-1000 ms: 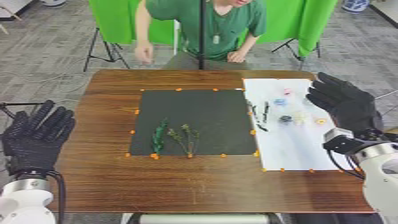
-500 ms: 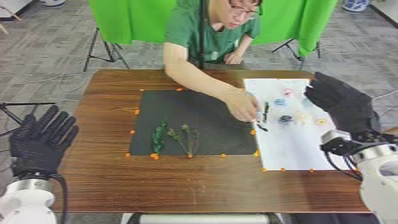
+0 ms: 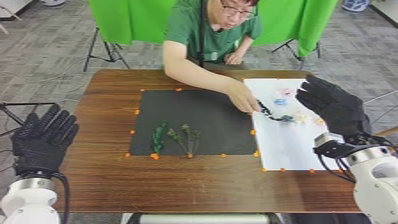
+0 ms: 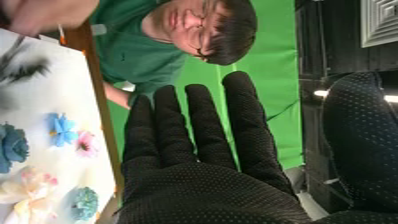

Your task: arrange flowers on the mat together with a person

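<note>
In the head view my left hand (image 3: 43, 141) is held open at the left table edge, and my right hand (image 3: 336, 106) is open over the white sheet's right side. The wrist view shows the right hand (image 4: 209, 187) with straight fingers and nothing in it. A person's hand (image 3: 242, 98) holds a dark stem (image 3: 266, 111) at the white sheet's left edge. On the black mat (image 3: 191, 107) lie a green leafy sprig (image 3: 159, 139) and a branching sprig (image 3: 189, 137). Blue flowers (image 4: 60, 130) and a pink flower (image 4: 86, 144) lie on the white sheet (image 4: 53, 100).
The brown wooden table (image 3: 169, 185) surrounds the mat, with orange tape pieces (image 3: 155, 156) along the mat's edge. The person leans in over the far edge, one arm crossing the mat's far right part. More flowers (image 4: 31, 190) lie near my right hand.
The person has reached across the mat and taken hold of a dark stem, now lifted and tilted. My right hand has shifted slightly left over the sheet; my left hand has stayed nearly still.
</note>
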Controlling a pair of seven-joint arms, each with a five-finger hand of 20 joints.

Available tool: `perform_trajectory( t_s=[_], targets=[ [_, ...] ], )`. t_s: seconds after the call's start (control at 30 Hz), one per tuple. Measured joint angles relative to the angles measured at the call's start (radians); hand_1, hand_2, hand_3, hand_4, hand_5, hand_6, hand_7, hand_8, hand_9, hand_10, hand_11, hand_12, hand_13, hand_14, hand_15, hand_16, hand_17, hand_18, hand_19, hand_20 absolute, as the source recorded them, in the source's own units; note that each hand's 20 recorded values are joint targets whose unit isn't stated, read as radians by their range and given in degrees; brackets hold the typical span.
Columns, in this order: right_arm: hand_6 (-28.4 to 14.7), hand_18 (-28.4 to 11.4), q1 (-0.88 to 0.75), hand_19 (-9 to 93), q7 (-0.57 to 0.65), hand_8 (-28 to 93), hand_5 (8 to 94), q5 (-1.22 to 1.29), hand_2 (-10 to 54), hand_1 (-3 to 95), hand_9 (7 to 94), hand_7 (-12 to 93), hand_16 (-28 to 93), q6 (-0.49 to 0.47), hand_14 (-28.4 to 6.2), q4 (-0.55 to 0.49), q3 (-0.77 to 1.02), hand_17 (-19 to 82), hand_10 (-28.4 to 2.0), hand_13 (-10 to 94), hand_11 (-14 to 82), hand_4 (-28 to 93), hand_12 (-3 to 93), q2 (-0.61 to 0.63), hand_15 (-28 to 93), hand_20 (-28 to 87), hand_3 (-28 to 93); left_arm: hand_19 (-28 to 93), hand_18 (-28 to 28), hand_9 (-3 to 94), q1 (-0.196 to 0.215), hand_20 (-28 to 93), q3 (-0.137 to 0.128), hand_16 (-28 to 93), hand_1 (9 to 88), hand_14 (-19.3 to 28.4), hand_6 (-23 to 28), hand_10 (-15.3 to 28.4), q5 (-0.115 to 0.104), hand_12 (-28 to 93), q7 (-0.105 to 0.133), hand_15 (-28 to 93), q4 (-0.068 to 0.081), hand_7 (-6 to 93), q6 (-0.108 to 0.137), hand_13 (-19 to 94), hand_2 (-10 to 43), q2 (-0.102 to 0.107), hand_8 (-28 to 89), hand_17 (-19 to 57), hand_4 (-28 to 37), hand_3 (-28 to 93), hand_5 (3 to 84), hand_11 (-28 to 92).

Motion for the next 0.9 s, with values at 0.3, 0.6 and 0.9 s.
perform_trajectory(
  t_s=[0.3,0.6,0.9],
  targets=[
    [-2.7,-12.5,-0.013,24,0.003,-8,43.0,0.005,4.8,19.3,37.9,12,25,-0.004,-13.8,-0.013,0.001,10,-13.8,28,3.8,-19,15.9,-0.014,6,12,75,37,12.1,33.9,-0.002,10,-0.001,-10,24.0,12.7,9.0,14.7,0.008,7,-0.013,28,0.002,11.8,-0.017,24,15.6,0.000,-9,-4.7,-28.3,75,44.1,19],
    [-2.6,-13.3,-0.021,25,0.012,-8,43.1,0.006,4.9,19.4,38.0,12,26,-0.009,-14.1,-0.015,0.000,10,-13.8,28,3.8,-20,16.0,-0.019,6,12,75,37,12.5,34.1,-0.002,10,-0.001,-10,24.0,12.7,8.9,14.7,0.009,7,-0.016,28,0.002,11.9,-0.027,24,15.5,0.000,-9,-5.0,-28.3,75,44.3,19],
    [-2.4,-13.5,-0.021,25,0.014,-8,43.3,0.006,4.9,19.4,38.0,12,26,-0.009,-14.1,-0.015,-0.002,10,-13.6,28,3.9,-20,16.0,-0.019,6,11,75,37,13.7,34.4,0.002,11,0.001,-9,24.0,13.6,8.8,14.7,-0.003,7,0.024,29,0.006,12.2,-0.043,25,15.1,0.001,-9,-5.7,-28.3,76,44.4,19]
  ],
)
